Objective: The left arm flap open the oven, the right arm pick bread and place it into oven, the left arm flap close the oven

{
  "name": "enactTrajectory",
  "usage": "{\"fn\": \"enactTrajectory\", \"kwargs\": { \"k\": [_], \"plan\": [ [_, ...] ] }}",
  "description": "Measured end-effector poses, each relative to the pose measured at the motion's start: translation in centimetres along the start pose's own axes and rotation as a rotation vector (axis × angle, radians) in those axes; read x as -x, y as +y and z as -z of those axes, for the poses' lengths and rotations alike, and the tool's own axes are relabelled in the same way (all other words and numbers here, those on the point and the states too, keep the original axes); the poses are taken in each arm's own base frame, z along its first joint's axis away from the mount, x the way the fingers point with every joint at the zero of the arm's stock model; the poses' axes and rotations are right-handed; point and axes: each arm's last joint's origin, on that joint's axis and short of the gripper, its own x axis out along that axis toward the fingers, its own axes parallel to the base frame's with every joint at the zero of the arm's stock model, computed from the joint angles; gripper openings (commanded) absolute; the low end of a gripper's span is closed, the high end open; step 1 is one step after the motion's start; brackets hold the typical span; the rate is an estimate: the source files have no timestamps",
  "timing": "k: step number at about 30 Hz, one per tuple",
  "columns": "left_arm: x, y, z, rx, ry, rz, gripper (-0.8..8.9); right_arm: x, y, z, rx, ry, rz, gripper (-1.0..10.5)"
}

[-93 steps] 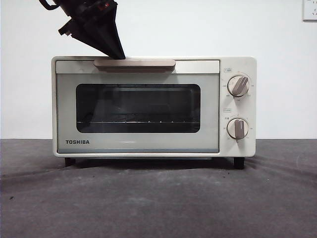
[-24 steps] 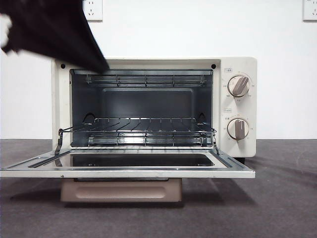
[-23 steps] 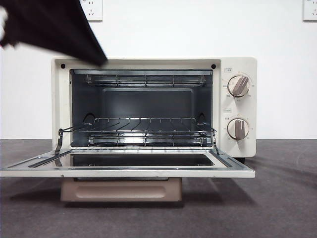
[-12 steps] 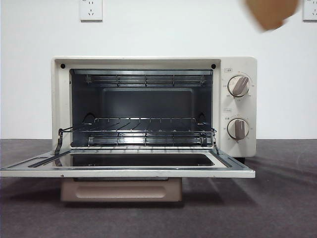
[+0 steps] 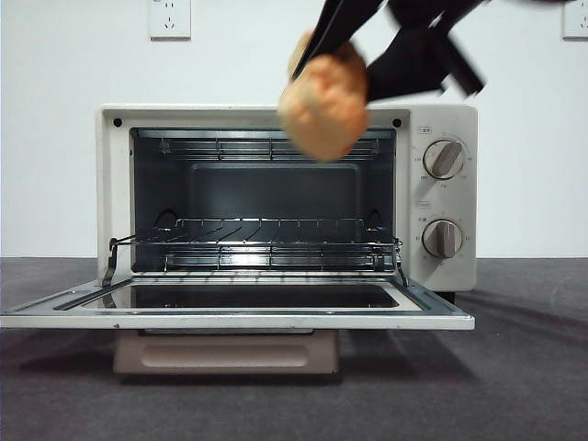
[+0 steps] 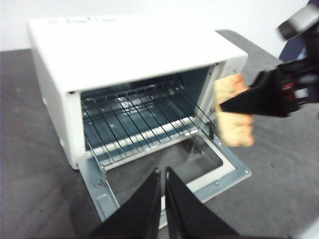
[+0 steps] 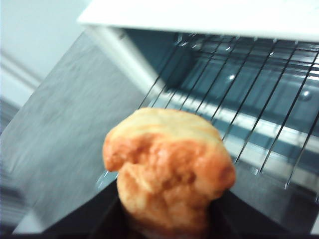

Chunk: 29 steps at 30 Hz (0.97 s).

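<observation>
The cream-white oven (image 5: 441,266) stands with its door (image 5: 239,317) folded flat and its wire rack (image 5: 266,243) bare. The golden-brown bread (image 5: 323,106) hangs in the air before the top of the oven's opening, blurred. My right gripper (image 5: 354,60) comes down from the upper right and is shut on the bread (image 7: 167,169). In the left wrist view the bread (image 6: 234,119) and right arm (image 6: 276,92) hover beside the oven's (image 6: 124,55) open mouth. My left gripper (image 6: 163,174) is shut and empty, held back above the door (image 6: 199,164).
The oven's two beige knobs (image 5: 443,158) sit on its right panel. Its beige handle (image 5: 225,352) hangs under the lowered door. Dark grey cloth (image 5: 514,386) covers the table. Wall sockets (image 5: 169,18) are on the white wall behind.
The oven door went from shut to folded flat. The left arm has left the front view. The right gripper has carried the bread in from the upper right, down and left toward the opening.
</observation>
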Motion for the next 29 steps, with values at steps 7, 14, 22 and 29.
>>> {"fn": "enactTrajectory", "kwargs": {
  "k": [7,14,22,29],
  "plan": [
    [1.1,0.3,0.4,0.002,-0.012,-0.005,0.16,-3.6,-1.7,0.3,-0.1,-0.049,0.122,1.7],
    [1.1,0.3,0.5,0.001,-0.008,-0.006,0.16,-5.3,-2.6,0.3,-0.125,-0.126,0.221,1.7],
    [1.1,0.3,0.5,0.001,-0.008,-0.006,0.16,-6.2,-3.8,-0.2,-0.146,-0.14,0.273,1.7],
    [1.1,0.4,0.4,0.001,-0.015,-0.027,0.16,-5.8,-4.8,-1.2,-0.163,-0.189,0.303,1.7]
  ]
}}
